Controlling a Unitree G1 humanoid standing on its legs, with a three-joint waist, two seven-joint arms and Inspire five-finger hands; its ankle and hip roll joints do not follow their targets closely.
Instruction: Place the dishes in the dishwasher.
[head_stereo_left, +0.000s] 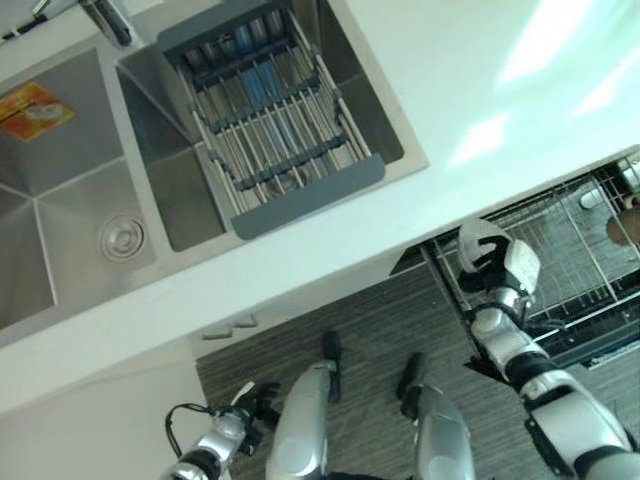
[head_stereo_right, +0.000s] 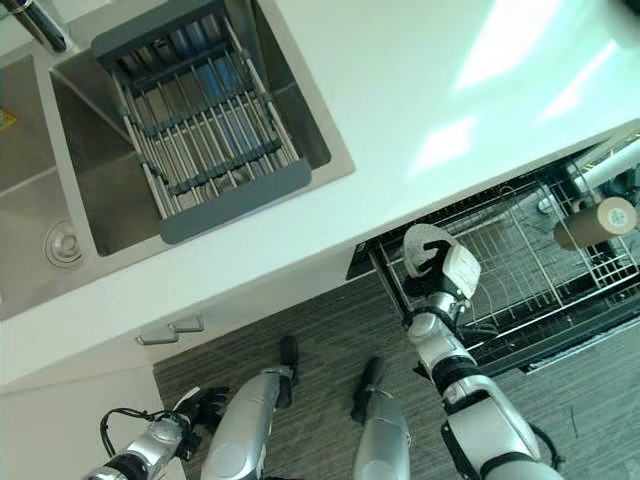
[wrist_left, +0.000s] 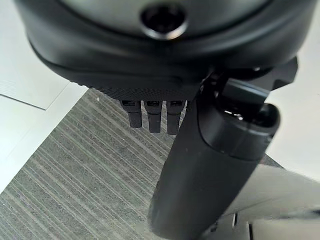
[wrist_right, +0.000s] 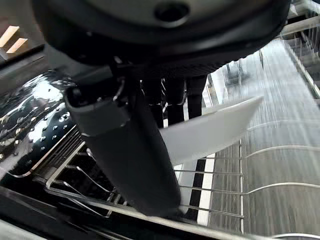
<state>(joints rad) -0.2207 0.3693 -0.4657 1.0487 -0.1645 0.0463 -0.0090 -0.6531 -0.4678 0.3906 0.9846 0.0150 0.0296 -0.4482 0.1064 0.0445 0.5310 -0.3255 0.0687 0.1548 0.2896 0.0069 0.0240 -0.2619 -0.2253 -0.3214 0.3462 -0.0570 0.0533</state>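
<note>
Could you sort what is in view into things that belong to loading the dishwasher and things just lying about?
Job:
white plate, pinched in the right hand
pulled-out dishwasher rack

Lying about:
sink
drying rack over the sink
left hand, idle down by the floor

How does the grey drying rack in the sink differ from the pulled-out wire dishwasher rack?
The grey drying rack sits up in the steel sink, spanning one basin; the wire dishwasher rack is pulled out low, below the white counter. The drying rack has solid grey end bars; the dishwasher rack is thin open wire. The right hand holds a white plate over the dishwasher rack. Both are slatted metal holders.
</note>
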